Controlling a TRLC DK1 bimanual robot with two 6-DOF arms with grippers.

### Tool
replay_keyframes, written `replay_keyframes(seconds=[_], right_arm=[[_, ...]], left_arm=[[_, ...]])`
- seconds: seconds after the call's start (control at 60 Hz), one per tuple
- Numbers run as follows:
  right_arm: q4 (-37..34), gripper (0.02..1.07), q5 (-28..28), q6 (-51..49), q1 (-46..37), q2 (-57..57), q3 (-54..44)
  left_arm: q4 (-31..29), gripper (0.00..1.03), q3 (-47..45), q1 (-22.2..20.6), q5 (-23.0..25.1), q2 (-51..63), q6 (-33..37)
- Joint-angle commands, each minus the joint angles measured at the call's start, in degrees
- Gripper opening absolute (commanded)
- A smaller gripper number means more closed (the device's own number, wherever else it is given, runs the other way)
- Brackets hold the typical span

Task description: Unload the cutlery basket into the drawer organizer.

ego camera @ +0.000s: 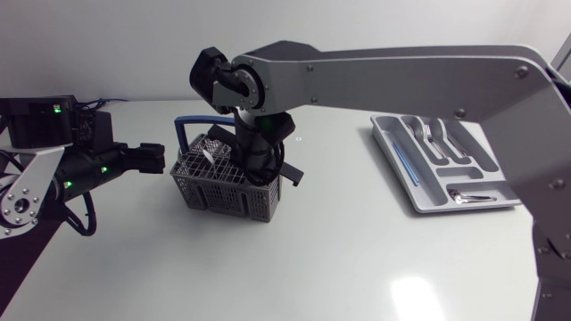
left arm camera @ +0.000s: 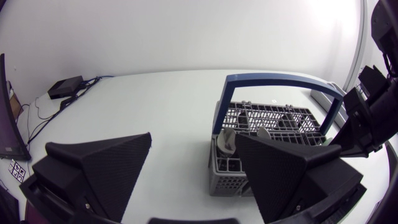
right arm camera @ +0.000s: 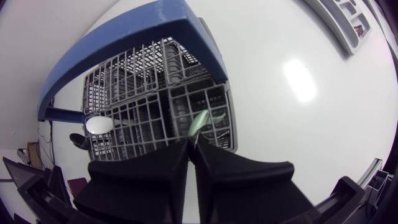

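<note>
Your right fingers [right arm camera: 149,177] pinch a green piece [right arm camera: 202,121] inside the basket [ego camera: 223,192]. Your left fingers [left arm camera: 106,163] stand wide open just beside it.

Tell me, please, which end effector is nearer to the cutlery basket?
Right. The right end effector is directly over the cutlery basket, down at its grid; the left end effector sits open beside its end.

A white table [ego camera: 339,254] bears a grey basket [ego camera: 223,192] and an organizer [ego camera: 419,198].
</note>
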Motion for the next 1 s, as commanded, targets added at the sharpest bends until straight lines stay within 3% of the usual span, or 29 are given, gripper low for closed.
replay_keyframes(seconds=[0.0, 0.75, 0.983], right_arm=[[-0.2, 0.08, 0.9, -1.7, 0.6, 0.3, 0.1], [21.4, 0.08, 0.3, -8.1, 2.1, -18.2, -19.0], [23.3, 0.08, 0.3, -10.2, 2.1, -23.8, -20.8]], left_arm=[[1.2, 0.94, -1.9, 0.4, 0.3, 0.8, 0.6], [2.4, 0.94, -2.6, -0.1, 0.2, 0.6, 0.4], [1.8, 0.94, -2.3, -0.9, 0.3, -0.6, 0.2]])
